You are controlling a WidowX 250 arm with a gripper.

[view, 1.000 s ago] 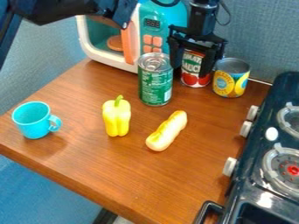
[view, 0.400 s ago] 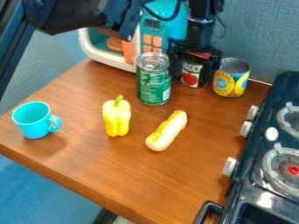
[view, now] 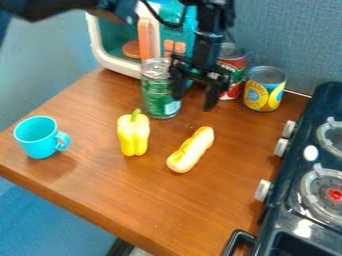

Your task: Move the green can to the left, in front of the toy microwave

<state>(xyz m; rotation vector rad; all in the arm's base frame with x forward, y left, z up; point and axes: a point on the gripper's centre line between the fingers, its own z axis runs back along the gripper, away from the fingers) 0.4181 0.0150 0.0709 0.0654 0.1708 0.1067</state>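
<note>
The black gripper hangs over the back of the wooden counter, open, its two fingers apart with nothing seen between them. Its left finger is beside the right side of a green can and overlaps its edge; whether they touch I cannot tell. Behind the right finger stands a red tomato can, partly covered by the gripper. A yellow can with a blue label is to the right of that. In front lie a yellow pepper and a bread-like roll.
A turquoise cup stands near the left edge of the counter. At the back left is a toy microwave with an orange handle. The dark stove, with white knobs, borders the right side.
The gripper has come away from around the red can, leftward and toward the camera. The green can has shifted left, and the red can still stands where it was.
</note>
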